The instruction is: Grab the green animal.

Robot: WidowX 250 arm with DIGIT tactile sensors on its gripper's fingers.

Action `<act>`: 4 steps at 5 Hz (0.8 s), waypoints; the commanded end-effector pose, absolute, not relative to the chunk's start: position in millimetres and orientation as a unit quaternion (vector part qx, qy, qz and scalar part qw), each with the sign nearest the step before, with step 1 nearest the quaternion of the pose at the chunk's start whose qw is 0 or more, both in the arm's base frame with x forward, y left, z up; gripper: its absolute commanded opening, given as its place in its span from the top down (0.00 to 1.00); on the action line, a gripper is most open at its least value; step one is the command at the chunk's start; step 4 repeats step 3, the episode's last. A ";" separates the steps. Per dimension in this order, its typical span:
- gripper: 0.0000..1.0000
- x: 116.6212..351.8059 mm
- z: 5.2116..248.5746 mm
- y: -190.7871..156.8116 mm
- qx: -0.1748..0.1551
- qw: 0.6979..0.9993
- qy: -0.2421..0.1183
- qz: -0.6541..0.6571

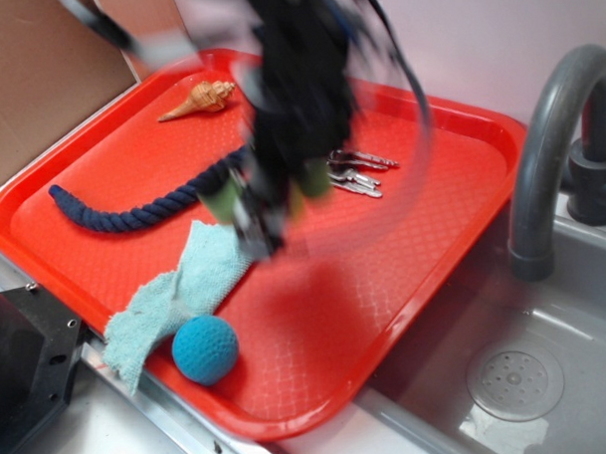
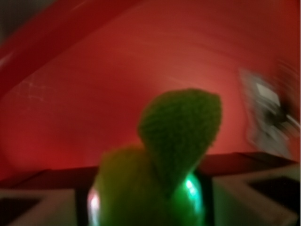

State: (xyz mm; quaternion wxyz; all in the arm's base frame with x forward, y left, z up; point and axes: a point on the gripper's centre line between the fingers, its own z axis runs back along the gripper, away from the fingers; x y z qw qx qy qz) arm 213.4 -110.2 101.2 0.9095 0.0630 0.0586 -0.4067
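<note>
With the green animal (image 1: 220,198) pinched between its jaws, the tool (image 1: 267,203) appears to be in the lift stage of the grab; the next move likely calls for a steady hold, clear of the red tray (image 1: 386,314). From left: a blue rope (image 1: 133,208) at the tray's nine o'clock, a light blue cloth (image 1: 176,291) and teal ball (image 1: 205,349) toward seven, the blurred arm at centre, keys (image 1: 356,173) at two o'clock. The wrist view shows the plush (image 2: 174,141) filling the grip, the jaws closed only as far as the toy allows.

Ext high oblique; wrist close; share tray (image 1: 451,182).
</note>
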 end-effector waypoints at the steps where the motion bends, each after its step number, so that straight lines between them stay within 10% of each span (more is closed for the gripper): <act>1: 1.00 168.1 194.7 -63.3 -0.007 0.983 -0.060 -0.176; 4: 1.00 158.7 211.6 -53.7 -0.016 0.995 -0.061 -0.076</act>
